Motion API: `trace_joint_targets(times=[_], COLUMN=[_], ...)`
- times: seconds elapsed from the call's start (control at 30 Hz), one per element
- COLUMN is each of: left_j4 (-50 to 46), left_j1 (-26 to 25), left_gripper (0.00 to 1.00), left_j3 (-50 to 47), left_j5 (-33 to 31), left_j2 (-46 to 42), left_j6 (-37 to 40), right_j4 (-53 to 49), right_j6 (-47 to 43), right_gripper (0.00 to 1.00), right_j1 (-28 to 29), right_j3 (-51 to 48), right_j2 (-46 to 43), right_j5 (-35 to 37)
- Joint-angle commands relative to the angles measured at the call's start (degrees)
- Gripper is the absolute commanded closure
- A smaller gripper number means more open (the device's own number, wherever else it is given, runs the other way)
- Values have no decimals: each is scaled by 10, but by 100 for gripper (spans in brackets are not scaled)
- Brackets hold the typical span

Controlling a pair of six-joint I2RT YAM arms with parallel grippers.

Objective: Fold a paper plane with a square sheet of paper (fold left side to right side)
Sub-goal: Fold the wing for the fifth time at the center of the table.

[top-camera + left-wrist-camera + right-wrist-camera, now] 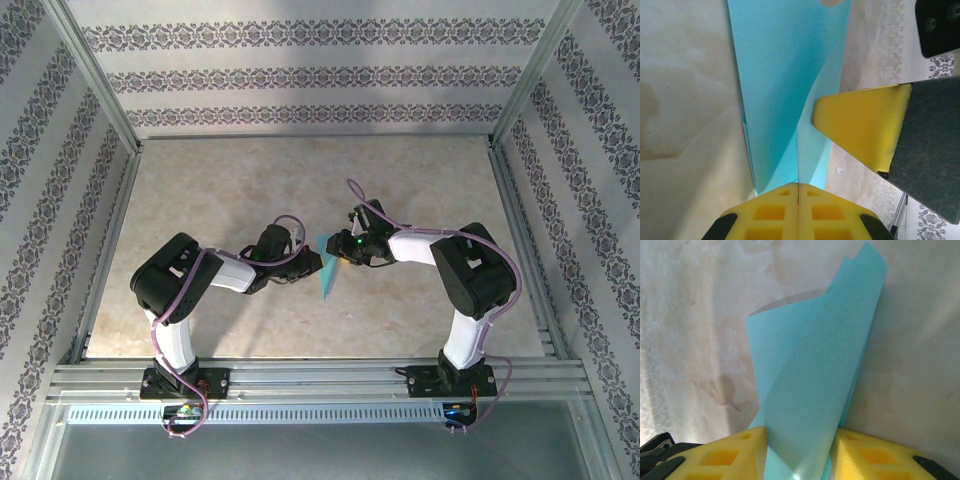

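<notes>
From above, you see the cyan paper point(327, 268) as a narrow pointed sliver at the middle of the counter point(200, 190). It is hemmed in between the left arm point(185, 280) and the right arm point(470, 265), with patterned walls point(300, 75) around. The left wrist view gives you more: the left fingers point(770, 212) are pressed together on the paper's lower end. A long crease runs up it, and one of the right fingers point(860, 125) touches its edge. In the right wrist view, the right fingers point(725, 457) stand a narrow gap apart, and the curled, layered paper rises between them.
</notes>
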Motion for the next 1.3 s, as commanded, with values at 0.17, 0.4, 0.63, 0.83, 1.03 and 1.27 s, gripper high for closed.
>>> trace_joint_targets(times=[0.17, 0.4, 0.63, 0.83, 1.03, 1.27], left_j4=[-27, -24, -39, -39, -37, -41], left_j1=[10, 9, 10, 9, 9, 7], left_gripper=[96, 96, 97, 97, 98, 98], left_j3=[7, -4, -10, -17, -19, -24], left_j5=[-10, -15, -28, -30, -32, -38], left_j2=[11, 14, 3, -2, 1, 4], left_j6=[18, 14, 21, 22, 18, 13], right_j4=[-22, -22, -23, -25, -25, -25], right_j6=[-18, -17, -18, -19, -19, -17], right_gripper=[59, 59, 59, 59, 59, 59], right_j1=[8, 10, 10, 9, 10, 10], right_j3=[-2, 1, 2, 2, 4, 6], right_j2=[26, 29, 29, 30, 30, 22], right_j5=[25, 24, 25, 24, 23, 20])
